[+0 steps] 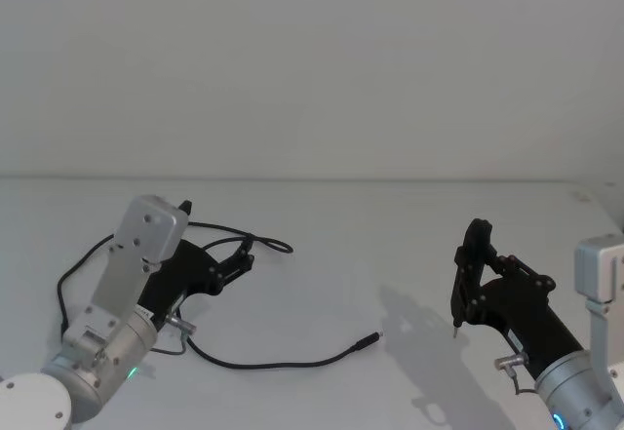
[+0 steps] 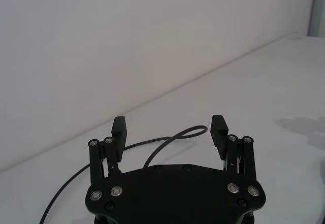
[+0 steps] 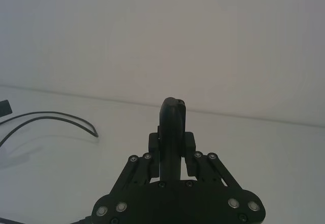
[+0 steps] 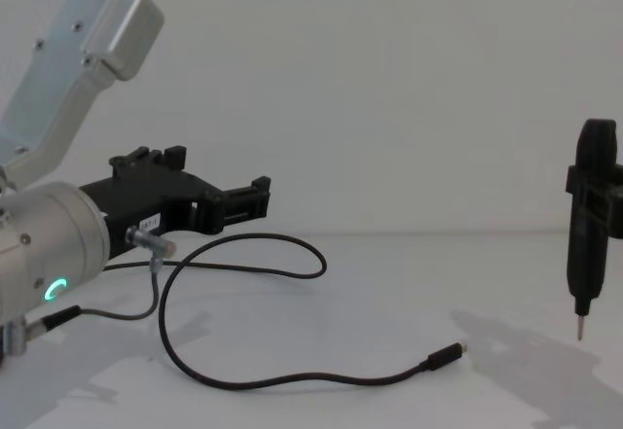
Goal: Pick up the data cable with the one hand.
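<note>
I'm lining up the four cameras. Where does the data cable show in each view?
Head view: data cable curves across the lower middle, plug rightmost.
Chest view: same curve, low in the middle.
Left wrist view: its loop beyond the open left gripper.
Right wrist view: its loop far off.
Shared landmark: that loop, by the left gripper's tips.

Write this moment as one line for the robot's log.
left claw: open, hovering by cable loop | data cable: lying on table | right claw: shut on pointed tool, idle at right
</note>
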